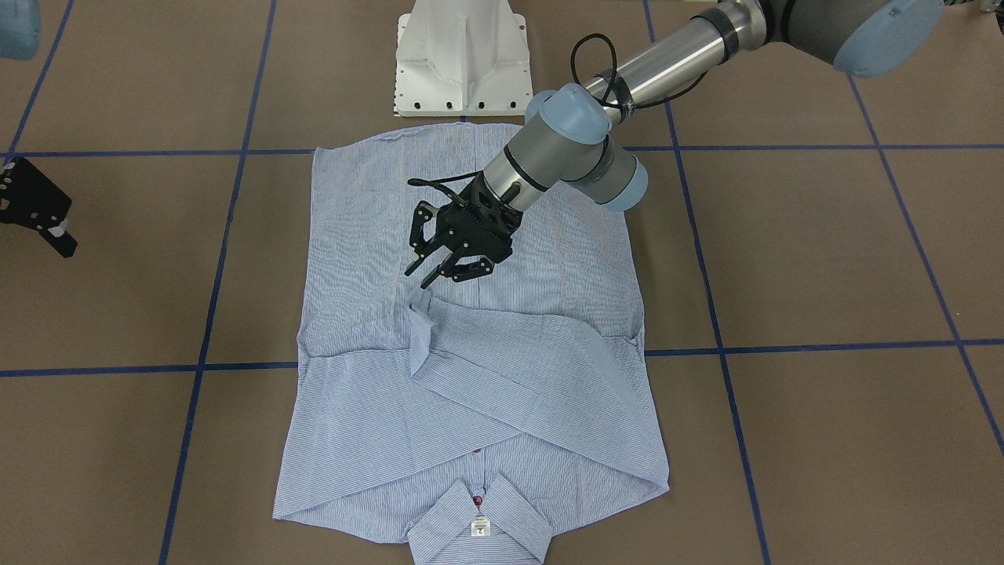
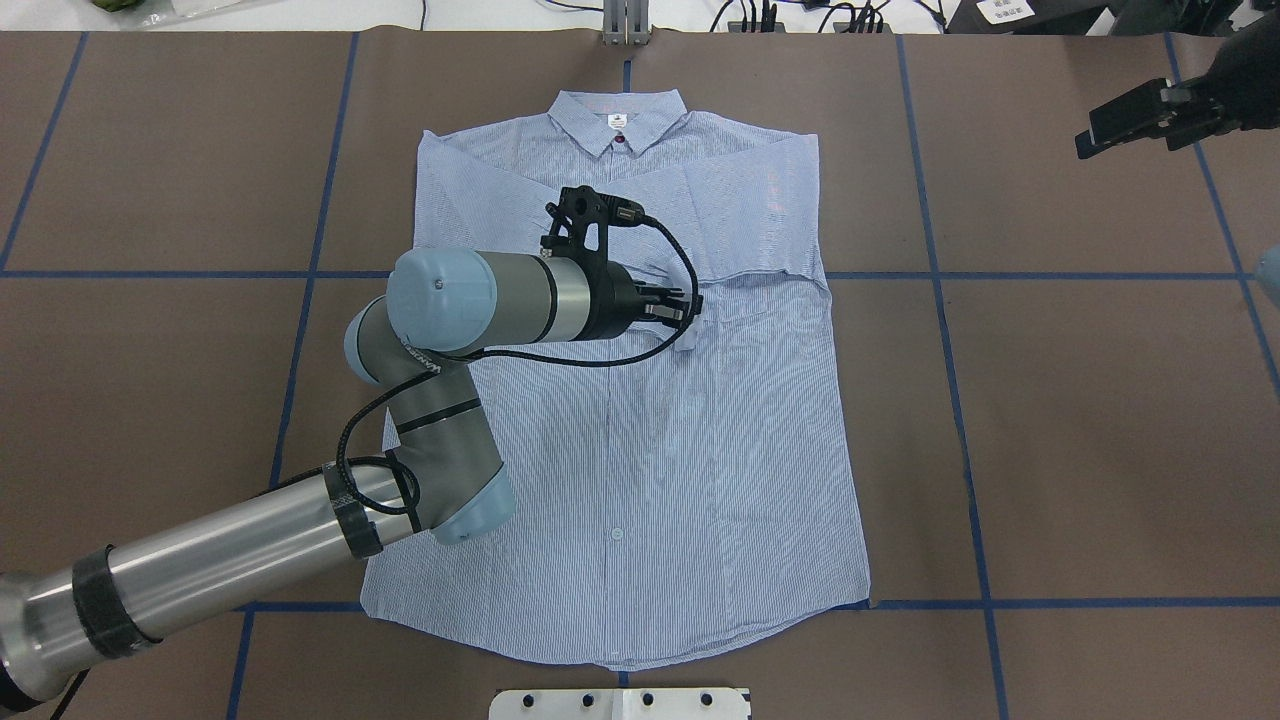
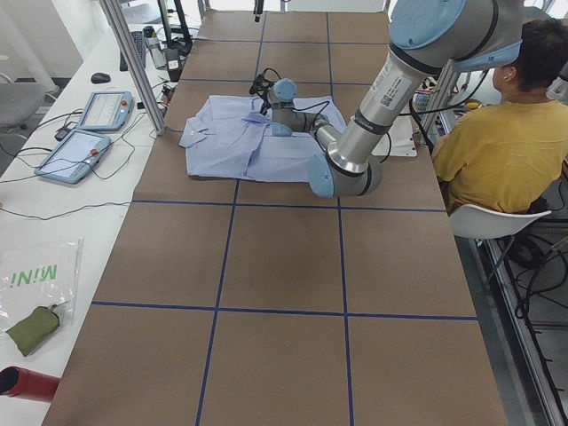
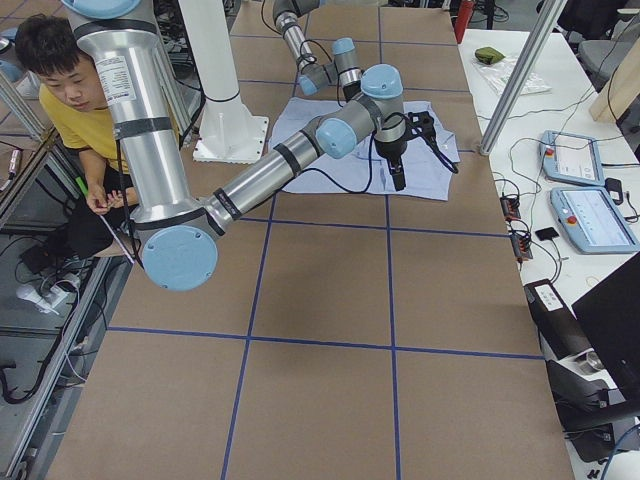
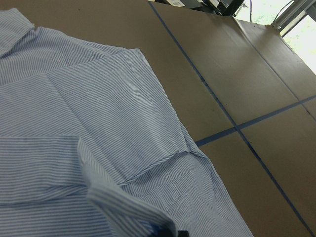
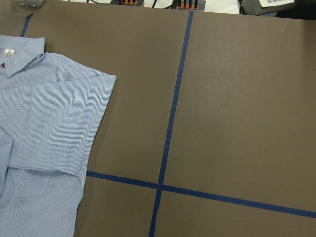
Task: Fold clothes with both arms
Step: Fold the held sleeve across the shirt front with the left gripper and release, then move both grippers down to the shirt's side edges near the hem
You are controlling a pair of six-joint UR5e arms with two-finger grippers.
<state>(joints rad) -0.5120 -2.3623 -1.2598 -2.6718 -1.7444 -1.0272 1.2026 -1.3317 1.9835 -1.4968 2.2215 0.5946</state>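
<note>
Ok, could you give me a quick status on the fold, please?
Left tool at sleeve cuff, grip unclear. Right tool aside. Light blue striped shirt flat, sleeves folded in. Nothing obstructing.

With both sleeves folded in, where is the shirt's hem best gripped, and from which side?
Probably at the left hem corner and right hem corner, approached from the robot's side. The shirt lies flat with its collar far away, so only those near edges offer a lip to pinch.
</note>
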